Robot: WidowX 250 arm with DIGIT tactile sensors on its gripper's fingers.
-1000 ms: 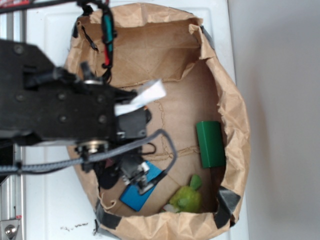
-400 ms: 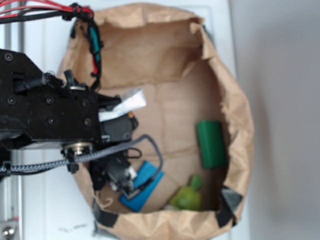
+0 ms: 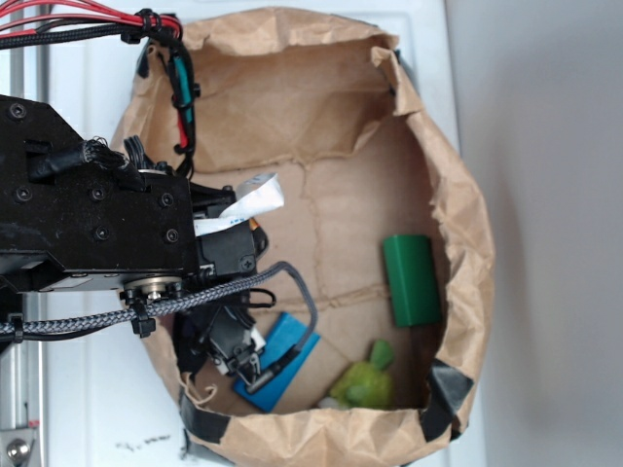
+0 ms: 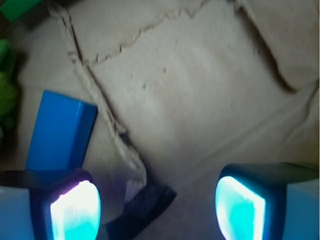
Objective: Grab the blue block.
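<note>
Lowered slightly, spread fingers (image 4: 75,210) flank bare paper; blue block (image 4: 60,132) touches one.

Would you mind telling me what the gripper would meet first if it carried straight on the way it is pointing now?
Probably the brown paper floor, which fills the space between the open fingers of the gripper. The blue block sits off to one side, ahead of one finger, so that finger might clip it; depth is unclear.

We note a matte black arm (image 3: 92,229) studded with round screws, a grey braided cable (image 3: 195,302), red wires (image 3: 68,21) bundled on top, a white ribbon (image 3: 243,204), and gripper (image 4: 157,207) pads (image 4: 75,212) glowing cyan in the wrist view.
</note>
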